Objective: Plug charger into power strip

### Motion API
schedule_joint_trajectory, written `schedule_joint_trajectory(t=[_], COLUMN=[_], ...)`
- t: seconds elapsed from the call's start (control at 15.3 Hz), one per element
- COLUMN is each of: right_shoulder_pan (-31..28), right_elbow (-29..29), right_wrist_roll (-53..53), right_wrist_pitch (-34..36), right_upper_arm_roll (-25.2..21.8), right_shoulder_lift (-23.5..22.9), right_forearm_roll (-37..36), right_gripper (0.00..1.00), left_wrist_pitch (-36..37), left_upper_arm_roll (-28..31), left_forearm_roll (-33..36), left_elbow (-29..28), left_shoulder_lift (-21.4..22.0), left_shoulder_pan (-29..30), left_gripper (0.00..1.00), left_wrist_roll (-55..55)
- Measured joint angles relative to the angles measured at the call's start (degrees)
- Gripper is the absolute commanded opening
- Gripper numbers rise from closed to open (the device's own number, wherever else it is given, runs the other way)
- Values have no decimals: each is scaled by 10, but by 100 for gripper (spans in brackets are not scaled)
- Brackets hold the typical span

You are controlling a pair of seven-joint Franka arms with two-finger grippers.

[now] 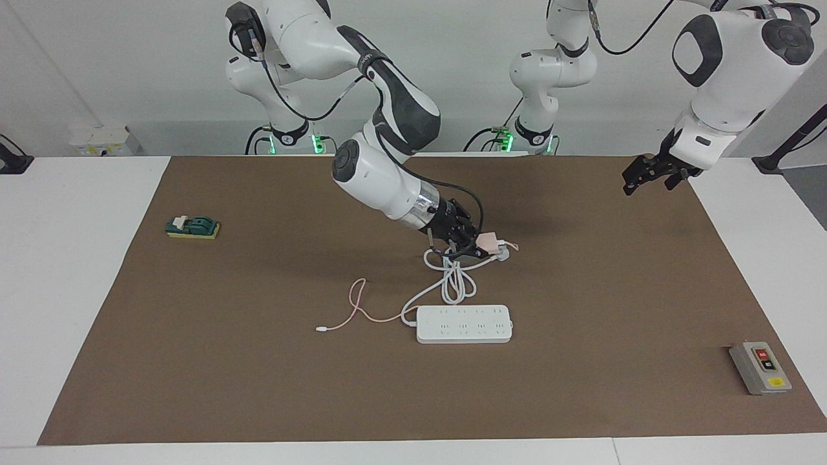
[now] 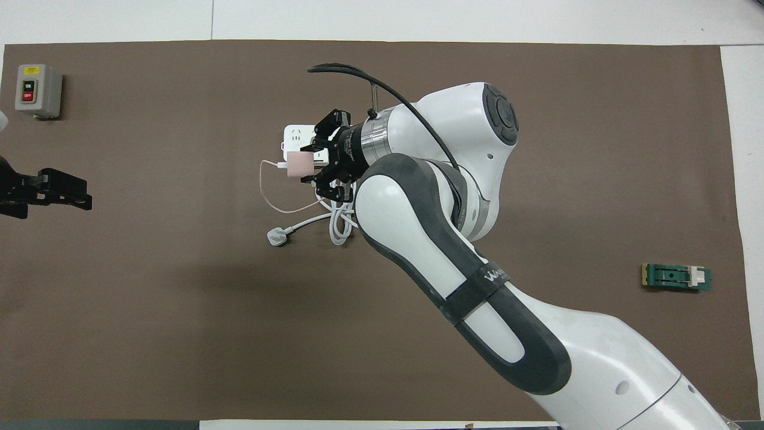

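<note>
Charger [image 1: 492,242] gripped in right tool [image 1: 477,248], up near the power strip – strip [image 1: 464,323] untouched on the surface, prongs not yet in; left tool [image 1: 648,175] open, waiting at its own end

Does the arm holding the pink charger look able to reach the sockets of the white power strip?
Probably yes. The right tool holds the charger in the air near the strip, and nothing covers the power strip.
</note>
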State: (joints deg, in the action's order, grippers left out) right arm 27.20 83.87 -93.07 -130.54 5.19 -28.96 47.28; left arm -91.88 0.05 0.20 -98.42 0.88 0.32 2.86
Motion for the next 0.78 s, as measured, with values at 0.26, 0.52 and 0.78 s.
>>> schedule_joint_trajectory(t=[0.26,0.52,0.78], right_shoulder_pan=[0,1,-2], right_elbow=[2,4,3], right_wrist_roll=[-2,-5,-6], right_wrist_pitch=[3,9,15], right_upper_arm_roll=[-1,-1,-4], right_shoulder_lift=[-5,-6,-6], right_forearm_roll=[0,-1,-5], right_gripper=[0,0,0], left_wrist_pitch=[0,0,0], left_upper_arm_roll=[0,0,0], left_forearm_roll=[0,0,0], left_elbow=[0,0,0], left_shoulder_lift=[0,0,0], left_shoulder_pan=[0,0,0], left_gripper=[100,100,100], left_wrist_roll=[0,0,0])
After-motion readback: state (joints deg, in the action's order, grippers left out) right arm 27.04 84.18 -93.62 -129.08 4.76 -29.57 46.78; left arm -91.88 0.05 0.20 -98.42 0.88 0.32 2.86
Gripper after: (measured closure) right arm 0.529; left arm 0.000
